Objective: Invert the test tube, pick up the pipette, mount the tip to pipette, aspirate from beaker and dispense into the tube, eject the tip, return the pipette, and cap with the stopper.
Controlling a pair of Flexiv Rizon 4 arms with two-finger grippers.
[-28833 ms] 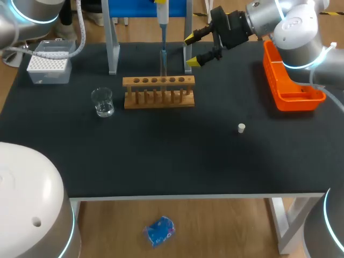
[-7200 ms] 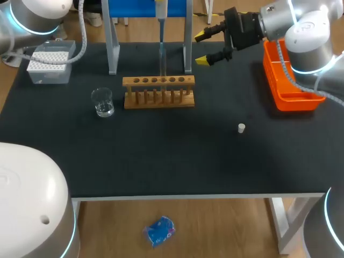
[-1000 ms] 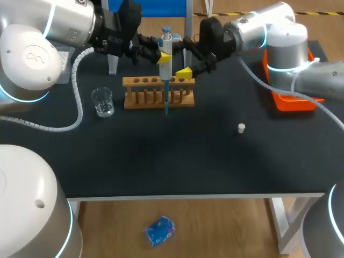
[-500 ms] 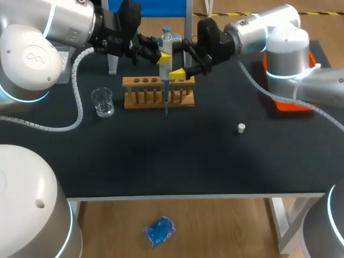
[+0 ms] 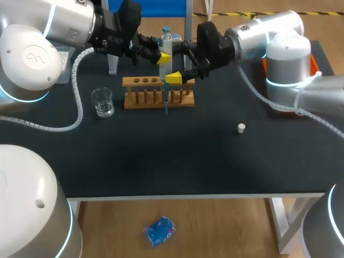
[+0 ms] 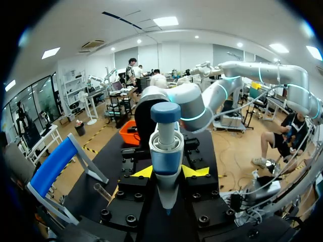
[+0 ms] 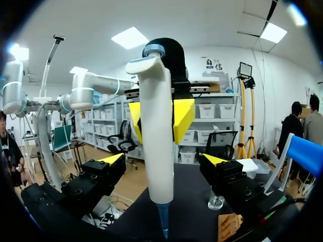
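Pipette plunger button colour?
The pipette plunger button is blue; the left wrist view shows it best.

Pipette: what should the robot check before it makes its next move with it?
1. Left gripper shut on the pipette: ok.
2. Right gripper open, one finger on each side of the pipette, apart from it: ok.
3. Blue tip on the pipette's end: ok.
4. Blue tip lined up with a hole in the rack: no.
5. Beaker upright beside the rack: ok.
6. Stopper lying free on the table: ok.
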